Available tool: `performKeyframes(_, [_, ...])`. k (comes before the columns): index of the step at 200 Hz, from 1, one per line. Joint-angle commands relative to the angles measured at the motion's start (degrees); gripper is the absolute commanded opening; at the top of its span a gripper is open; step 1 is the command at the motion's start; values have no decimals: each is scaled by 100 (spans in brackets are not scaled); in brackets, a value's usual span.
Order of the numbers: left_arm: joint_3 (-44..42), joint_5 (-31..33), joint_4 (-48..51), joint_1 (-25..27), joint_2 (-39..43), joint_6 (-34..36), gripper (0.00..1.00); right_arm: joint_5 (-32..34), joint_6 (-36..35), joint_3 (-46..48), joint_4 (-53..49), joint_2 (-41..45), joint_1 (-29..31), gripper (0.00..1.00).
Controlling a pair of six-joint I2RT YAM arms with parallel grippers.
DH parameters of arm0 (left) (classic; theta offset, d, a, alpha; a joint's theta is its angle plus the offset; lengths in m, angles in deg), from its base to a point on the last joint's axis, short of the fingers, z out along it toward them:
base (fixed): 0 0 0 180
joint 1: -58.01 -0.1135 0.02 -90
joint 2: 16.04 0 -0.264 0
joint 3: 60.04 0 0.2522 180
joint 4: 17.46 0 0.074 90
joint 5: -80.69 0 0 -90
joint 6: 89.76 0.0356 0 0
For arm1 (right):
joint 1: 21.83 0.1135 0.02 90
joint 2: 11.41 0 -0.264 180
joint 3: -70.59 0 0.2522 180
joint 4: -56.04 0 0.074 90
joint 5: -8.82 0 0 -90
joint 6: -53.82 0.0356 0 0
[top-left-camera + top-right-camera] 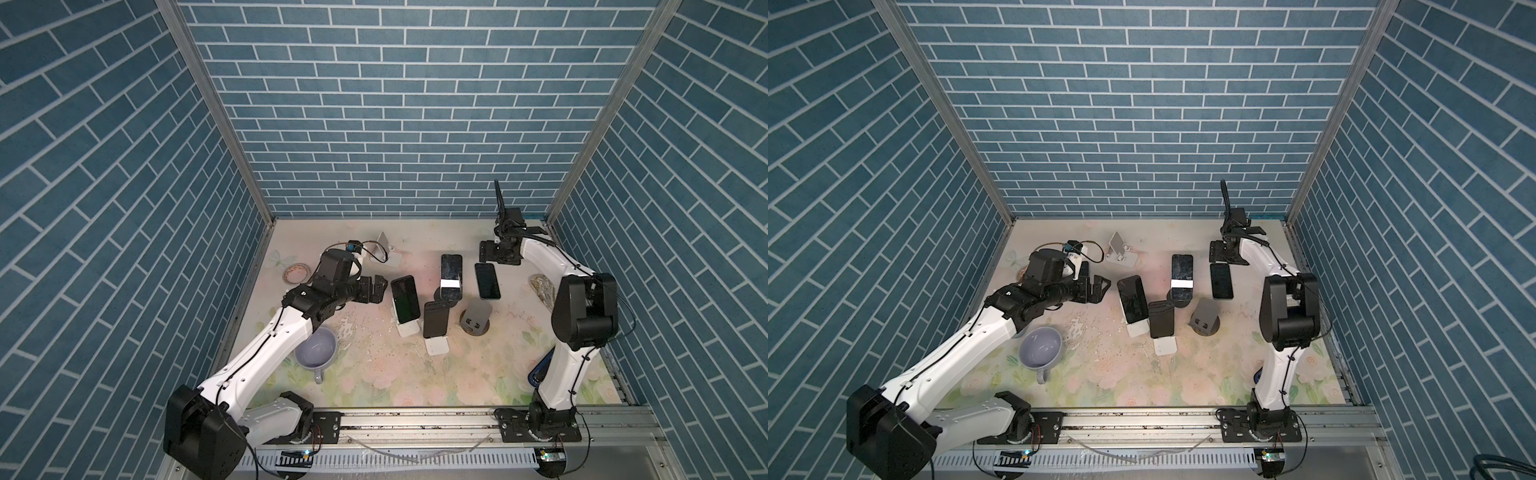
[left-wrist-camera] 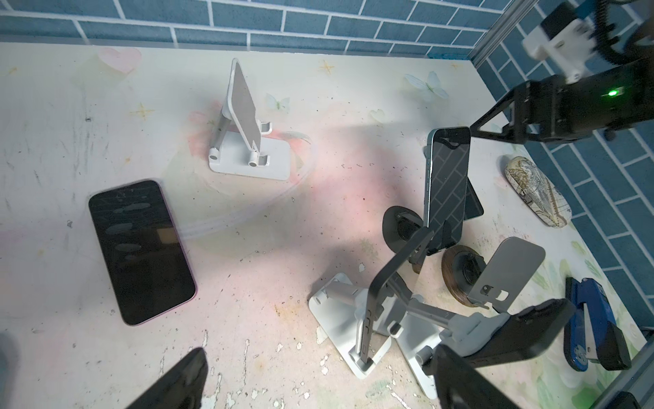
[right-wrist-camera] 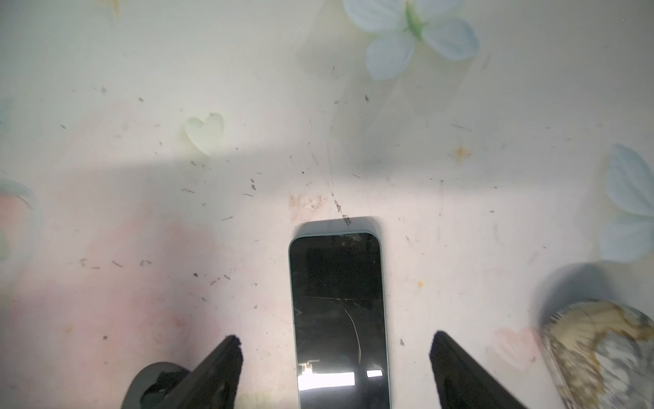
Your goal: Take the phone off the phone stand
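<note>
We note blue brick-patterned walls (image 1: 374, 124), pastel floral tabletop (image 1: 395, 382), lavender mug (image 1: 319, 348), grey stand (image 1: 476, 315), black-screened phone (image 1: 487, 280), white stand (image 1: 384, 249).

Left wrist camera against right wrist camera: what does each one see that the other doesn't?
Only the left wrist view shows an empty white stand, a pink-rimmed phone lying flat, a propped phone leaning on its stand, and an empty grey stand. Only the right wrist view shows a scratched phone close up, lying flat with its screen upward. Both show the printed table and the patterned case. A dark sliver behind the propped phone in the left wrist view may be that scratched phone, but I cannot be sure.
</note>
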Motion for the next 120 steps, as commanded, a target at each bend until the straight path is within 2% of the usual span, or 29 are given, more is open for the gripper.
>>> performKeyframes(1, [-105, 124, -90, 10, 134, 1, 100, 232, 568, 401, -302, 532, 62, 84])
performKeyframes(35, [-97, 89, -55, 12, 229, -90, 100, 389, 924, 926, -556, 1266, 289, 85])
performKeyframes(86, [-182, 23, -81, 21, 265, -223, 100, 1198, 1229, 1642, -1051, 2236, 1090, 88])
performKeyframes(111, [-270, -2, -115, 28, 290, -292, 100, 1156, 1524, 1990, -1192, 2679, 1303, 99])
performKeyframes(120, [-300, 8, -129, 25, 312, -314, 100, 1197, 1627, 2090, -1234, 2811, 1387, 99])
